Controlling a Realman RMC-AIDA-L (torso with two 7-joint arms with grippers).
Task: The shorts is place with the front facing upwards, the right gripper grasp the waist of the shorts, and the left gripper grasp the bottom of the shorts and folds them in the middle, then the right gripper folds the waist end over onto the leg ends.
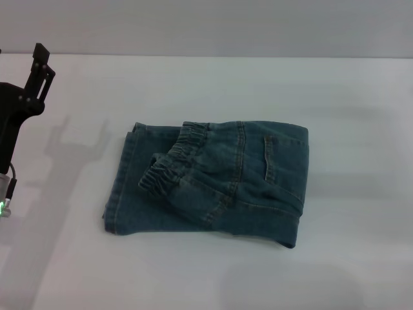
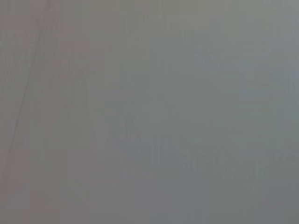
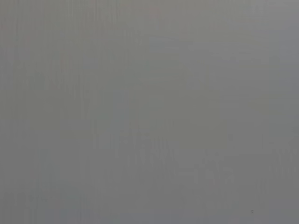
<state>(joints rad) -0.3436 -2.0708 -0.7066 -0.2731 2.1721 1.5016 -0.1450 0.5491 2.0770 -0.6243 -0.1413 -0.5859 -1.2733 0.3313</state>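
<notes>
The blue denim shorts lie folded into a compact rectangle in the middle of the white table. Their puckered elastic waist rests on top of the stack, towards the left. The leg ends stick out beneath it along the stack's left edge, and the fold runs down the right side. My left gripper hangs raised at the far left, well away from the cloth, open and holding nothing. Its forked shadow falls on the table beside it. The right gripper is out of view. Both wrist views show only plain grey.
The table's far edge meets a pale wall at the back. Bare white tabletop surrounds the shorts on every side.
</notes>
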